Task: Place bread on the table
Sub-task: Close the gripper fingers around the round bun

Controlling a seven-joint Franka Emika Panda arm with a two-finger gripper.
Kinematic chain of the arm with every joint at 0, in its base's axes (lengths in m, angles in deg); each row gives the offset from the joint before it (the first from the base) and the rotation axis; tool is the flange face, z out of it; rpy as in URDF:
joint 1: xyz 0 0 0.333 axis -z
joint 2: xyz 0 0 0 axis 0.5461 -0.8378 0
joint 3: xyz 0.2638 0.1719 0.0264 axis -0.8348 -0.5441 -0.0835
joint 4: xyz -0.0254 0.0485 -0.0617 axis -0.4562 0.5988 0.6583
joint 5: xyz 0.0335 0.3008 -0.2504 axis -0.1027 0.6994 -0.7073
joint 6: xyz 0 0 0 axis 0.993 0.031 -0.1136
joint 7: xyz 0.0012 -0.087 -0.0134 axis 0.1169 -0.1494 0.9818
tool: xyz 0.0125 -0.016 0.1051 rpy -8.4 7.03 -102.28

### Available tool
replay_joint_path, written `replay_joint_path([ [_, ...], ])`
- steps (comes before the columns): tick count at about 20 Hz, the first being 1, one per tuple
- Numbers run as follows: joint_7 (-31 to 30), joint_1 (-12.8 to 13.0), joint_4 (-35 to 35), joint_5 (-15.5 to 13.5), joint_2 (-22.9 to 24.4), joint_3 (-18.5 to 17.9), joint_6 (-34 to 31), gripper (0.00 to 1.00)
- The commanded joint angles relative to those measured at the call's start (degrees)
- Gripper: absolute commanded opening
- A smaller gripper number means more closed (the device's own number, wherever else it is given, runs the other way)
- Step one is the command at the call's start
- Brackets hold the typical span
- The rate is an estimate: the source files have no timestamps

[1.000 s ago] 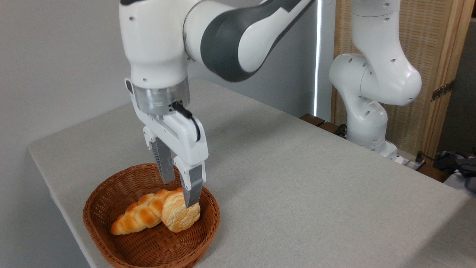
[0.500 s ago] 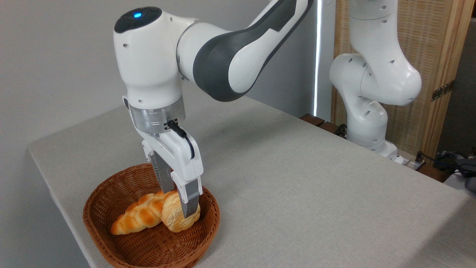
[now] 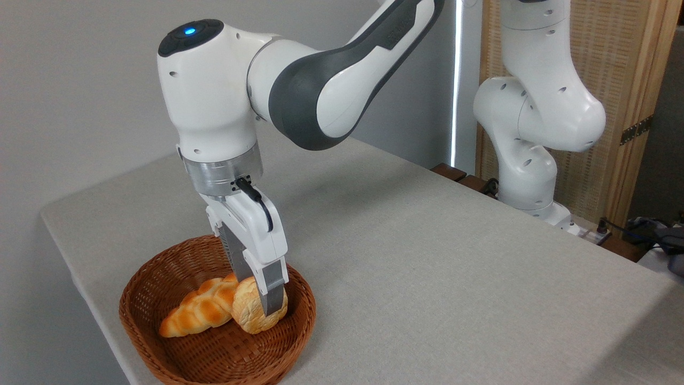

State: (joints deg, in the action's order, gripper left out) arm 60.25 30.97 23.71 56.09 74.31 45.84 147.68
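Note:
The bread, a small round pale-golden bun [image 3: 247, 313] with a crinkled top, lies in a brown wicker basket [image 3: 305, 321] at the near left corner of the table [image 3: 427, 267]. It leans against an orange-brown braided loaf [image 3: 195, 313]. My gripper [image 3: 257, 294] points down into the basket, open, with its fingers on either side of the bun. The front finger [image 3: 271, 291] crosses the bun's right face, and the rear finger's tip is hidden behind the bun. The bun still rests in the basket.
The grey-beige cloth surface stretches right of and behind the basket. The arm's white base [image 3: 526, 160] stands at the table's far right edge, before a wooden screen [image 3: 625, 80]. Cables and dark objects [image 3: 657, 235] lie off the table at the right.
The gripper has come down into the basket, from just above the bun to fingers straddling it. The bun and the loaf have not moved.

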Motion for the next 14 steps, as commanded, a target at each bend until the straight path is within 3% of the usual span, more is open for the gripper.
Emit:
replay_joint_path([
  [1,0.53,-0.16,0.38,0.67,0.53,0.17,0.72,0.29],
  [7,0.61,-0.16,0.38,0.58,0.62,0.17,0.37,0.32],
  [14,0.96,-0.25,0.29,0.58,0.79,-0.01,0.28,0.23],
])
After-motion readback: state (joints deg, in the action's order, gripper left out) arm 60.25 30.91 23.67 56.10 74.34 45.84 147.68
